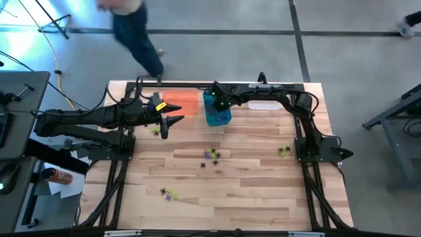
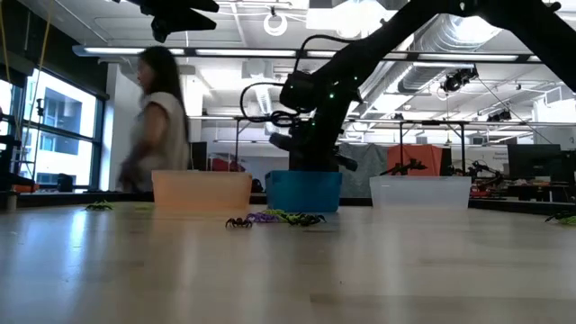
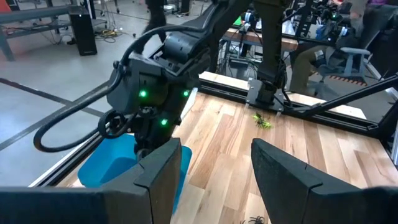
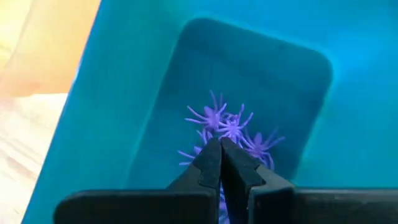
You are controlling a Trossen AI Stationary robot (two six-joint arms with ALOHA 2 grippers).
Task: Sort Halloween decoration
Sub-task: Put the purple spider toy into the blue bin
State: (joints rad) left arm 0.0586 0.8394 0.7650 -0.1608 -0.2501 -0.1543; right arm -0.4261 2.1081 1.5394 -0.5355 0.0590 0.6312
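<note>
- Right gripper [image 4: 221,144] pinched shut over teal bin [image 4: 124,93], purple spiders [image 4: 233,127] lying inside; whether one is pinched can't be told.
- If so, open low inside, then lift straight out.
- Left gripper [image 1: 172,122] gapes empty at bin's 9 o'clock; loose spiders [image 1: 210,155] at 6 o'clock.

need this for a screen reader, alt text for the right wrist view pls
The right gripper, its two dark fingers shut together, points down into the teal bin just above a small cluster of purple spiders on the bin's floor. A strip of the orange bin shows beside it.
</note>
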